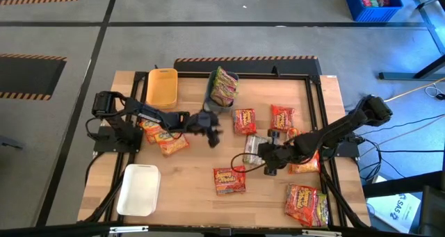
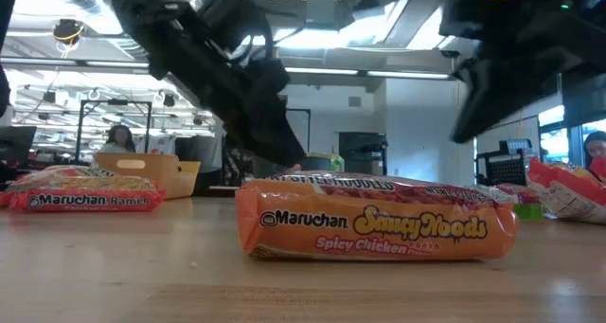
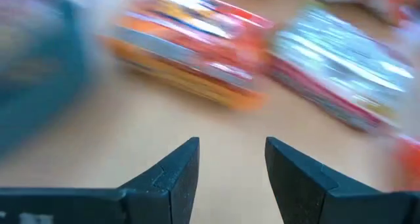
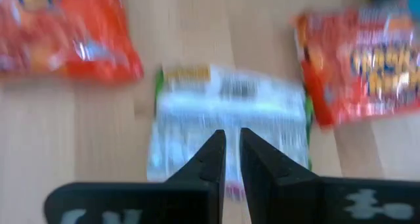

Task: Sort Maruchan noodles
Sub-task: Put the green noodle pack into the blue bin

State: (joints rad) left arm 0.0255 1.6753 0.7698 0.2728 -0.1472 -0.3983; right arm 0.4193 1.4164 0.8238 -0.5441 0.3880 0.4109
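From my remote seat this reads as a robotics lab set up inside an open industrial office. My wooden table [image 1: 188,178] stands on grey carpet tile [image 1: 55,39], and black-and-orange hazard tape [image 1: 243,58] marks off the floor around the cell. A blue crate [image 1: 372,1] sits off in a corner, and loose cables [image 1: 379,157] trail beside the table. Looking level across the tabletop, I see exposed ceiling ducts [image 2: 66,1], long strip lights [image 2: 379,72], dark desks with monitors [image 2: 362,152], and a person seated at a workstation [image 2: 120,138] far behind.
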